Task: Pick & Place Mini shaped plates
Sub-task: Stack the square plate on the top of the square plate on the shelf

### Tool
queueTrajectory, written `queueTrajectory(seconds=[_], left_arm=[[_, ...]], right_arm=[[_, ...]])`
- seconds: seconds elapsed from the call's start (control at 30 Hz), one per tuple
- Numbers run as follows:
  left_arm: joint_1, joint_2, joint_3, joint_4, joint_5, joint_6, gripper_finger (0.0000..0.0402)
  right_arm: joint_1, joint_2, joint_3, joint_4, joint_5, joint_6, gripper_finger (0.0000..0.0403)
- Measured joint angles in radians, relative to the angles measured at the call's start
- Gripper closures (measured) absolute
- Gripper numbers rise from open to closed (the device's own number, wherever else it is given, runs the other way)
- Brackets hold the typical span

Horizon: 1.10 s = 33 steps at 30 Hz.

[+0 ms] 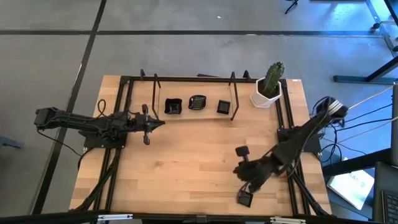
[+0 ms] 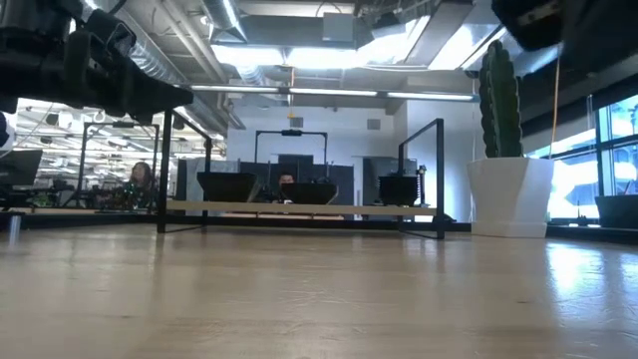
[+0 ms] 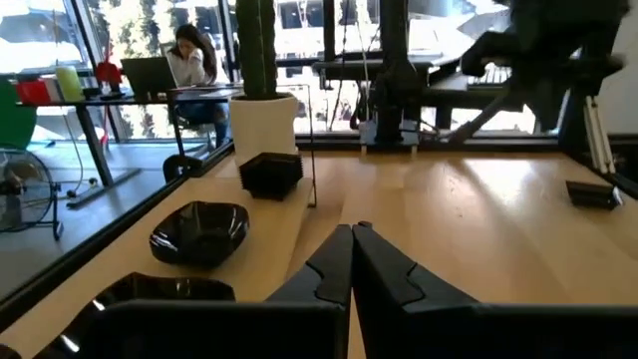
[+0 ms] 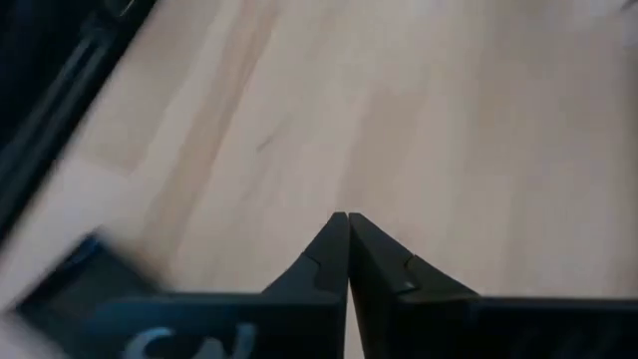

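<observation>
Left jaws (image 3: pixel 351 231) are clenched and empty; three mini shaped plates (image 1: pixel 198 103) sit on the rack just ahead of them. Right jaws (image 4: pixel 346 219) are clenched and empty above bare bench (image 1: pixel 186 162), with a fourth plate (image 1: pixel 244 198) just beside them.

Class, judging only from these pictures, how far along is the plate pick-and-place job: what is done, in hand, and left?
Done: three black mini plates sit in a row on the raised shelf beside the potted cactus. In hand: nothing; the left gripper near the shelf and the right gripper over bare table are both shut and empty. Left: one loose black plate is on the table near the right gripper.
</observation>
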Motion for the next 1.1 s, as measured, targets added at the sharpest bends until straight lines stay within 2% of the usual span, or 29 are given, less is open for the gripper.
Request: queueTrajectory(seconds=[0.1,0.2,0.33,0.53,0.73,1.1], left_arm=[[0.000,0.000,0.000,-0.007,0.000,0.023,0.0400],[0.000,0.000,0.000,-0.006,0.000,0.047,0.0399],[0.000,0.000,0.000,0.003,-0.002,0.116,0.0392],[0.000,0.000,0.000,0.016,-0.004,0.154,0.0392],[0.000,0.000,0.000,0.032,-0.004,0.190,0.0397],[0.000,0.000,0.000,0.031,-0.004,0.269,0.0394]], right_arm=[[0.004,0.143,0.218,-0.271,-0.118,0.132,0.0399],[0.022,0.292,0.410,-0.493,-0.166,0.236,0.0395],[0.058,0.468,0.607,-0.604,-0.230,0.307,0.0394],[0.120,0.664,0.811,-0.682,-0.259,0.564,0.0399],[0.161,0.764,0.951,-0.817,-0.230,0.760,0.0391],[0.151,0.774,0.964,-0.766,-0.351,0.936,0.0384]])
